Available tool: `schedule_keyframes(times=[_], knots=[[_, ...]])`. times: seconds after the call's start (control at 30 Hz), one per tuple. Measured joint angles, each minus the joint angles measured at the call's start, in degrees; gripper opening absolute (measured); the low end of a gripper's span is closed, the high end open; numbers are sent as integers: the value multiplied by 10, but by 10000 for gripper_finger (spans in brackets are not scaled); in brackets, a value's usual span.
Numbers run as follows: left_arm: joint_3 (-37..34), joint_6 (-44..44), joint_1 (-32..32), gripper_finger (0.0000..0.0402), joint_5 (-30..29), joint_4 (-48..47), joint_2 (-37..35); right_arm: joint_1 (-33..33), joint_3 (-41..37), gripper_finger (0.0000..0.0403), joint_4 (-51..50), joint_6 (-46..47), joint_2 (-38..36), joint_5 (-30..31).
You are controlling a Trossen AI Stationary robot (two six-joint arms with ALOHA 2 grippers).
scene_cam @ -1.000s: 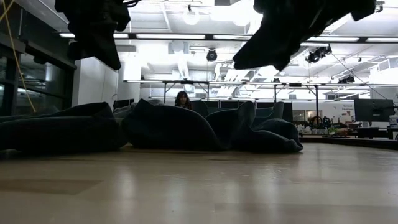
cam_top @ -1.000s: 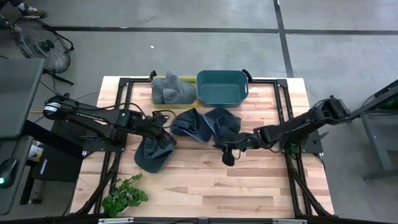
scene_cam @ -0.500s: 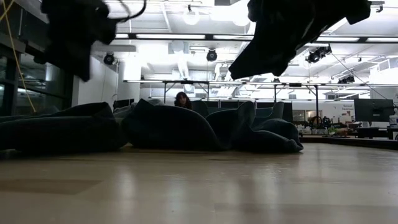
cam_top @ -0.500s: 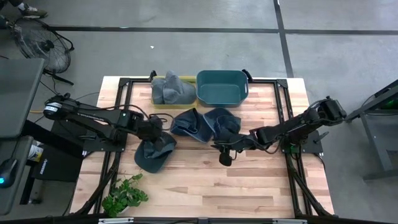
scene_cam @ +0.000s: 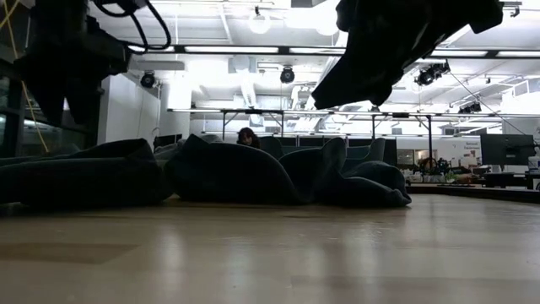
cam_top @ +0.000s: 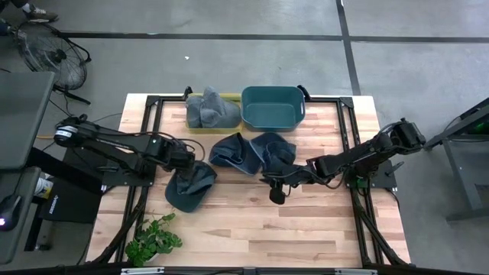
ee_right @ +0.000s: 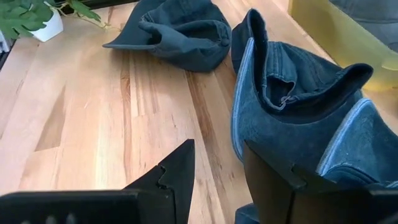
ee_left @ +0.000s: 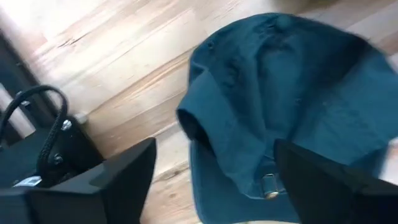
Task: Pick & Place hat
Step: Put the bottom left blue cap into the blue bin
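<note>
Your work surface is a pale butcher-block table (cam_top: 252, 221) with visible plank seams, standing on a grey concrete floor marked with dark lines; a fan (cam_top: 46, 53) sits off the far left corner and a small potted plant (cam_top: 153, 238) on the near left edge. The low view looks into a wide room with white ceiling beams and strip lights, where a person (scene_cam: 247, 135) sits far behind. At the table's far edge you have a yellow bin (cam_top: 200, 122) heaped with grey fabric beside a teal bin (cam_top: 273, 107), a smooth rounded tub. Three soft dark-blue hats of washed cotton lie crumpled: one hat (cam_top: 189, 186) near the left, with a metal buckle on its strap, and two more hats (cam_top: 252, 150) touching each other at centre, their brims edged paler. Your left gripper (cam_top: 186, 159) hangs just above the left hat, fingers spread wide, holding nothing. Your right gripper (cam_top: 275, 192) sits by the centre hats, fingers partly apart, empty
</note>
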Motion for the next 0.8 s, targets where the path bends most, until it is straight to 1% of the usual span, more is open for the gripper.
schedule_keyframes(times=[0.1, 0.23, 0.3, 0.5, 0.6, 0.8], knots=[[-20, -1, 0, 347, 5, 3, 2, 0, 0, 129, 0, 0, 0, -5], [-66, -24, 0, 349, 19, 25, 2, 0, 0, 129, 0, 0, 0, -6], [-87, -37, 0, 346, 30, 42, 1, 0, 0, 129, 0, 0, 0, -7], [-124, -41, 0, 334, 61, 149, -3, 0, 0, 129, -1, 0, 0, -9], [-143, -50, 0, 327, 64, 179, -2, 0, 0, 129, -1, 1, 0, -10], [-173, -102, 0, 307, 69, 227, -2, 0, 0, 129, -6, 21, 0, -20]])
